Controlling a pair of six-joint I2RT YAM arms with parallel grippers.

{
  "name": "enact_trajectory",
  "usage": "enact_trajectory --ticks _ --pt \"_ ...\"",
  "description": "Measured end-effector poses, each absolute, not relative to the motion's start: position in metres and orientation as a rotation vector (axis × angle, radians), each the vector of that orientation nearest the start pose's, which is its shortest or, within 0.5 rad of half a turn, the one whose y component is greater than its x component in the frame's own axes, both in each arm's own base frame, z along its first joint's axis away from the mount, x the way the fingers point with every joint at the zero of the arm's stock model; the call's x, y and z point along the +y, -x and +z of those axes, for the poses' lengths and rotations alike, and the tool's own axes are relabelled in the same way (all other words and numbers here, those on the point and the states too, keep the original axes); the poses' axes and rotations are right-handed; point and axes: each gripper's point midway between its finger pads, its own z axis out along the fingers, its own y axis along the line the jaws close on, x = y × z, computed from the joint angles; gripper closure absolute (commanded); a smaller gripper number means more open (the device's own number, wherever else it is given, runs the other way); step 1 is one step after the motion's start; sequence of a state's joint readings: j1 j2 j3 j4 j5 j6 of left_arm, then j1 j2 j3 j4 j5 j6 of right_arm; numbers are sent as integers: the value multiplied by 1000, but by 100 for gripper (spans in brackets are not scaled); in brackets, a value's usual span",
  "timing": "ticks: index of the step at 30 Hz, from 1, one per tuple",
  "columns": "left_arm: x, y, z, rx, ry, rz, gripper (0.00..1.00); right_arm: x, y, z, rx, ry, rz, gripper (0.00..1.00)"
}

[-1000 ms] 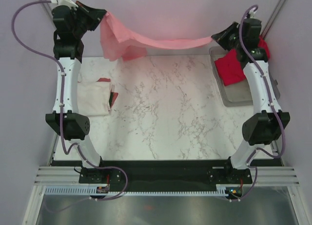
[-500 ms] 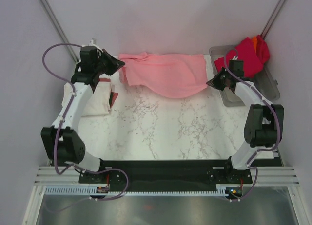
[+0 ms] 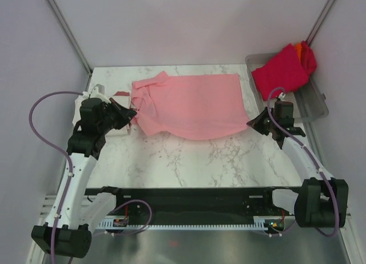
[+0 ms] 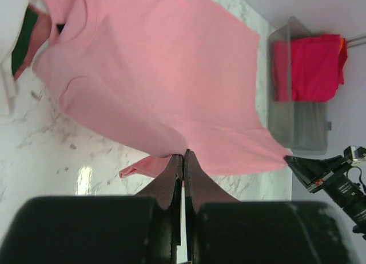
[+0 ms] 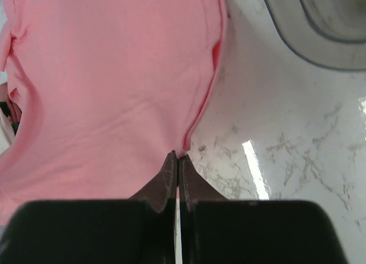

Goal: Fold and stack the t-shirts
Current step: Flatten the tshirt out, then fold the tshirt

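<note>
near edge: marble table [image 3: 189,161] shows between the arm bases and the shirt hem
left gripper [image 3: 130,112]: jaws pressed together, pinching the near-left edge of the pink t-shirt [image 3: 191,104]
right gripper [image 3: 254,122]: clamped on its near-right corner
pink t-shirt: far part lying on the table, near edge held up, mid-table
tray [image 3: 315,107]: far right — crimson t-shirt [image 3: 279,74] heaped inside, orange t-shirt [image 3: 299,46] behind

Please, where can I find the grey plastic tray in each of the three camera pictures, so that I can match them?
Top external: the grey tray is at the upper right, near the table's far right corner.
Left wrist: the tray is at the upper right.
Right wrist: top right corner, only part of the tray shows.
Shared landmark: the pink t-shirt, left of the tray in every view.
</note>
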State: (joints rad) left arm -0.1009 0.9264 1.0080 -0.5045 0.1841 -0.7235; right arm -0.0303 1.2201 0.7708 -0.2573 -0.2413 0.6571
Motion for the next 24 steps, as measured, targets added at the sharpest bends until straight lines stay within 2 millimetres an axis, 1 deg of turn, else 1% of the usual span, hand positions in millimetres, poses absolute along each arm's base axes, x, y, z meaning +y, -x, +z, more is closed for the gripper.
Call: enact_trajectory --ticks 2,4,7,10,14,16,21,24 --pt "-87 -279 262 2026 522 -692 98 55 -319 124 2230 -669 581 100" --pt "-85 -261 254 2041 524 -686 98 54 -302 121 2234 -676 570 100" --pt "-82 -240 244 2047 524 -673 98 52 -282 119 2229 -680 557 100" --pt "-78 -228 231 2063 539 -655 98 52 -265 116 2230 -686 551 100" --pt "-78 -223 211 2128 563 -636 98 49 -250 108 2263 -712 521 100" --pt "-78 -223 206 2148 568 -629 98 48 -247 104 2282 -723 510 100" --pt "-77 -229 193 2204 584 -604 98 45 -246 89 2340 -754 468 100" --pt "-76 -235 179 2264 604 -572 98 43 -249 81 2378 -767 443 100"
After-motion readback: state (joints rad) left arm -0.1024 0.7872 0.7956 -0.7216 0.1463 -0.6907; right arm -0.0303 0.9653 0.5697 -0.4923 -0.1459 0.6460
